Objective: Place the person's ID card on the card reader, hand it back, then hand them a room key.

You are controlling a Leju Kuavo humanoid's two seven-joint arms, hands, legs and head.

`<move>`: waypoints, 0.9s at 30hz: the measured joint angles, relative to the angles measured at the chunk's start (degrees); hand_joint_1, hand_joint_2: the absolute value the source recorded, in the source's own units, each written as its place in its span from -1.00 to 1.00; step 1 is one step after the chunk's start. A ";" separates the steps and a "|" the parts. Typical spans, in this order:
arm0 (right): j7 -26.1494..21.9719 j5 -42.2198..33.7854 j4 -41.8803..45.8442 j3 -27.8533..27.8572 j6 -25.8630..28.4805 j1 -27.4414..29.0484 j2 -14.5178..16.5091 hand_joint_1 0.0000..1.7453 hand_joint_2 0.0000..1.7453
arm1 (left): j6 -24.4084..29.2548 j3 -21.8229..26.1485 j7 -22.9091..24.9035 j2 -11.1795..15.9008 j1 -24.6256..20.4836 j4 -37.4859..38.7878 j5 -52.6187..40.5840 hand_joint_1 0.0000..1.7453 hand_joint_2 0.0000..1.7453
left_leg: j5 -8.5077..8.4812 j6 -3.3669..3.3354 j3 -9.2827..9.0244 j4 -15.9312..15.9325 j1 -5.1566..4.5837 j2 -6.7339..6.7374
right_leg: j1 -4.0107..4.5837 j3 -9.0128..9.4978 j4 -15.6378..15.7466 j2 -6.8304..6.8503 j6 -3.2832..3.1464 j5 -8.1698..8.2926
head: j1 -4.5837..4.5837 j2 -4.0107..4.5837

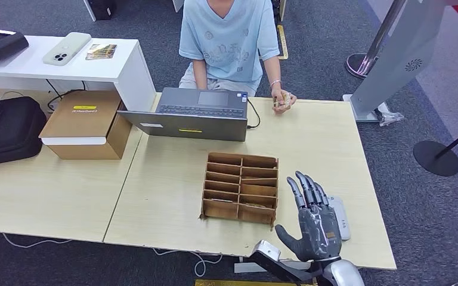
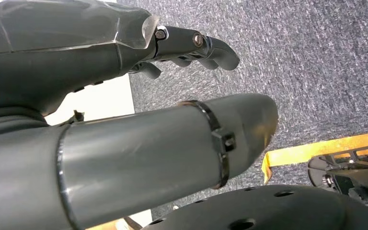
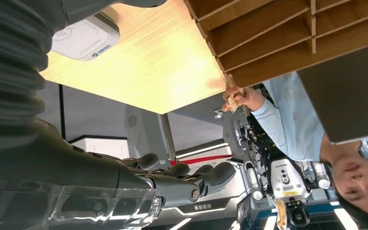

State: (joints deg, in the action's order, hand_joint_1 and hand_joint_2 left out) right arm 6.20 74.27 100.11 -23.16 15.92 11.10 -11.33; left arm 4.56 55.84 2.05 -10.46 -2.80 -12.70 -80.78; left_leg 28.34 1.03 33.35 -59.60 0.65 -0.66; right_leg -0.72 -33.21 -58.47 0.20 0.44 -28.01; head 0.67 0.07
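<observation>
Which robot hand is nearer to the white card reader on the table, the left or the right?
Right. The right robot hand is raised above the table edge, just beside the card reader. The left robot hand hangs low over the carpet, away from it.

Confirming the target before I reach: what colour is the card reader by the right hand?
White, with small markings; the card reader shows best in the right wrist view, beside the right hand.

There was one laptop (image 1: pixel 200 113), one wooden divider box (image 1: pixel 240 188), one card reader (image 1: pixel 338 216), one cardboard box (image 1: pixel 86 124), one phone (image 1: pixel 66 48), and one person (image 1: pixel 229 42).
</observation>
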 joint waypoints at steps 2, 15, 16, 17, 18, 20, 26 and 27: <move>1.69 0.80 -0.48 -0.53 -1.03 -0.12 0.24 -1.00 1.00 | -0.12 0.00 0.00 0.00 -0.05 0.00 -0.12 -1.00 -1.00 | 0.00 0.00 0.00 0.00 0.00 0.00 | 0.00 0.00 0.00 0.00 0.00 0.00 | -0.01 0.00; 10.92 5.28 -7.06 -2.02 -7.85 -4.89 4.46 -1.00 1.00 | -0.48 0.00 0.11 -0.08 -0.25 0.00 -0.70 -1.00 -1.00 | -0.03 0.03 -0.01 0.00 0.01 0.00 | 0.00 0.00 -0.03 -0.02 0.00 0.00 | 0.00 0.01; 11.01 5.47 -7.56 -2.03 -8.02 -5.43 4.88 -1.00 1.00 | -0.48 0.00 0.11 -0.10 -0.27 0.00 -0.72 -1.00 -1.00 | -0.03 0.04 -0.01 0.00 0.01 0.00 | 0.00 0.00 -0.03 -0.01 -0.01 0.00 | 0.00 0.01; 11.07 5.59 -8.03 -2.03 -8.15 -5.92 5.24 -1.00 1.00 | -0.48 0.00 0.11 -0.12 -0.28 0.00 -0.74 -1.00 -1.00 | -0.03 0.04 -0.01 0.00 0.00 0.00 | 0.00 0.00 -0.03 -0.01 -0.01 0.00 | 0.00 0.01; 11.10 5.62 -8.47 -2.03 -8.26 -6.41 5.55 -1.00 1.00 | -0.48 0.00 0.11 -0.13 -0.30 0.00 -0.78 -1.00 -1.00 | -0.04 0.04 -0.01 0.00 0.00 0.01 | 0.00 0.00 -0.03 -0.01 -0.01 0.00 | 0.00 0.00; 11.14 5.59 -9.54 -2.02 -8.49 -7.42 6.21 -1.00 1.00 | -0.48 0.00 0.11 -0.15 -0.33 0.00 -0.87 -1.00 -1.00 | -0.04 0.04 -0.01 0.00 0.00 0.01 | 0.00 0.00 -0.03 -0.03 -0.01 0.01 | 0.00 0.00; 10.98 5.52 -11.37 -1.74 -8.61 -9.03 7.63 -1.00 1.00 | -0.80 0.00 0.05 -0.18 -0.35 0.00 -1.11 -1.00 -1.00 | -0.04 0.04 0.00 0.00 0.00 0.00 | 0.00 0.00 -0.02 -0.01 0.00 0.01 | 0.01 0.00; 10.98 5.53 -11.55 -1.68 -8.66 -9.13 7.78 -1.00 1.00 | -0.86 0.00 0.04 -0.19 -0.36 0.00 -1.15 -1.00 -1.00 | -0.04 0.04 0.00 0.00 0.00 0.00 | 0.00 0.00 -0.02 -0.02 0.00 0.01 | 0.00 0.00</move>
State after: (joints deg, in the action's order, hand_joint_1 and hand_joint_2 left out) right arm 17.18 79.79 88.56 -24.85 7.26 1.97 -3.56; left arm 3.70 55.84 2.10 -10.65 -3.15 -12.70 -81.93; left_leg 28.30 1.07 33.35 -59.60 0.65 -0.66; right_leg -0.72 -33.21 -58.49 0.18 0.43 -28.01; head 0.68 0.07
